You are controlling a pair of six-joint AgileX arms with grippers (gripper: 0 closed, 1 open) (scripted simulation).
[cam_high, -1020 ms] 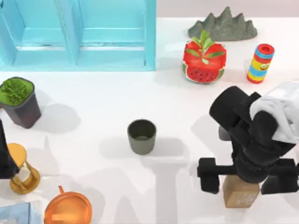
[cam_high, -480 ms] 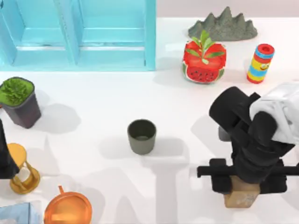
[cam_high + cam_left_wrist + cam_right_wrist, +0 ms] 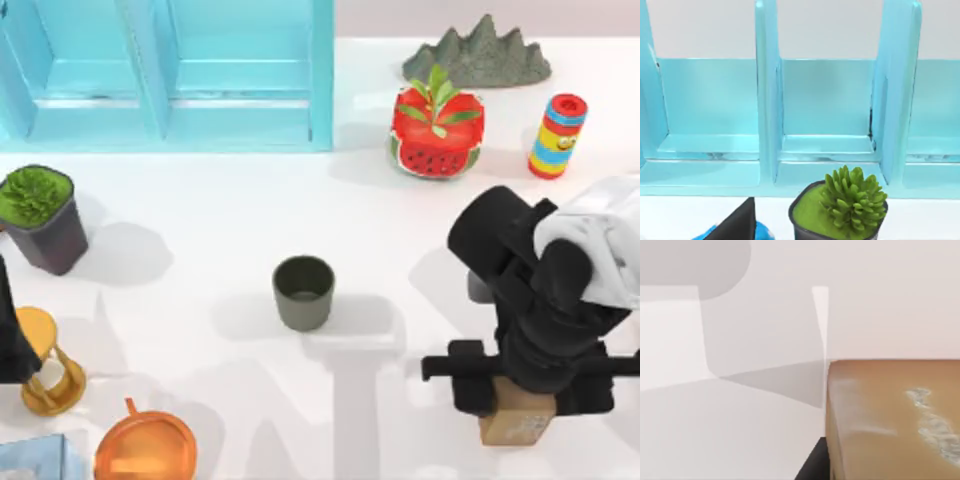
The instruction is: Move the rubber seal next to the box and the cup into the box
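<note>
The white table [image 3: 230, 230] carried clutter around its edges. Nearest, at the front right, the right gripper [image 3: 530, 385] had narrowed from its wide spread of a second before and now pinched the rubber seal [image 3: 515, 422], its fingers against the block's sides; the seal sat on the table, unlifted. That grasp suggested the carry toward the box could begin. The cup [image 3: 303, 292] stood untouched mid-table. The left arm [image 3: 12, 335] waited at the left edge. Farthest back stood the blue box [image 3: 165, 75].

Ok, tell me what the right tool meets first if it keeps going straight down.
The right tool points down at the rubber seal, so it would likely press that against the table.
</note>
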